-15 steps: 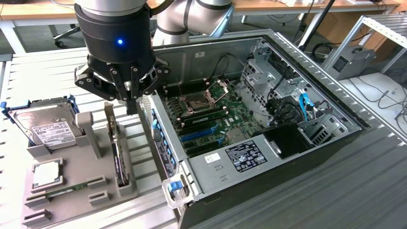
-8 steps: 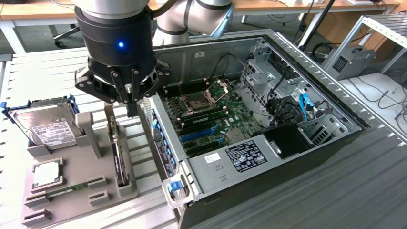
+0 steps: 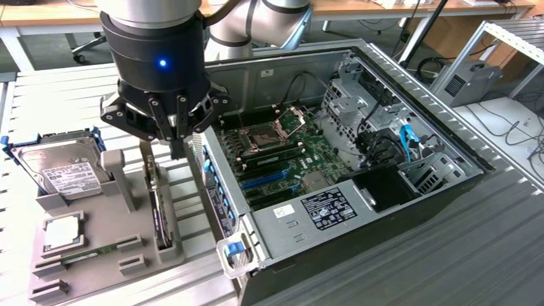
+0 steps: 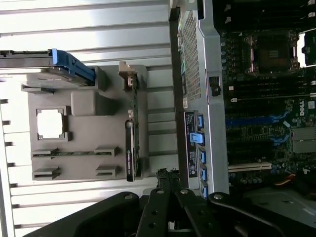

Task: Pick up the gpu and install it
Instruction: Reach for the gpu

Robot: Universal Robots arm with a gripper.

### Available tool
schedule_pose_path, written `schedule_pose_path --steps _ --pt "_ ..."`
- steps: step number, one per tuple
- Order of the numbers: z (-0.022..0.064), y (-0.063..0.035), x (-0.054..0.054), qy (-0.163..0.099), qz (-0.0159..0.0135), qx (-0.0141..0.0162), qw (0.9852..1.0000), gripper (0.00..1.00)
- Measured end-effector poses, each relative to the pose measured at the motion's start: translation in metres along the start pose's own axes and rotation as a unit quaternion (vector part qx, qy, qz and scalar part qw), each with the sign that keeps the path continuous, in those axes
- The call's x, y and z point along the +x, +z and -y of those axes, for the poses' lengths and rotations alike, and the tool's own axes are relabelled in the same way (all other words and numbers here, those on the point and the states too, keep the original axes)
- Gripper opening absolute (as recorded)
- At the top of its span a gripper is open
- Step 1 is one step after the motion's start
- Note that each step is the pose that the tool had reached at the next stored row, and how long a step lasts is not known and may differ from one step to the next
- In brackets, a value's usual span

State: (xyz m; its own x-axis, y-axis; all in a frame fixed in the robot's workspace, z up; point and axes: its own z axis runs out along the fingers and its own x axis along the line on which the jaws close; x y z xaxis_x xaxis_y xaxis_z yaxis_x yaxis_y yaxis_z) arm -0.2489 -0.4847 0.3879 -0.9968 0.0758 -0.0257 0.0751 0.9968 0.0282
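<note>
The gpu stands on its long edge in a slot of the grey holder, its dark face and green board seen edge-on and its silver bracket at one end. My gripper hangs above the strip between the holder and the open computer case, close beside the card's bracket end. Its fingers are pressed together, shut, with nothing held between them. The gripper and the gpu are apart.
The holder also carries a silver hard drive, a square processor and a slim memory stick. Inside the case lies the motherboard with blue slots. Cables and a drive cage fill its far side.
</note>
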Motion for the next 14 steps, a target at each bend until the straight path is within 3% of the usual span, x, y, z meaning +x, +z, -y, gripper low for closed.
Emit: schedule_pose_path --steps 14 --pt "0.0082 0.0001 -0.0004 0.0 0.0 0.0001 1.0 0.11"
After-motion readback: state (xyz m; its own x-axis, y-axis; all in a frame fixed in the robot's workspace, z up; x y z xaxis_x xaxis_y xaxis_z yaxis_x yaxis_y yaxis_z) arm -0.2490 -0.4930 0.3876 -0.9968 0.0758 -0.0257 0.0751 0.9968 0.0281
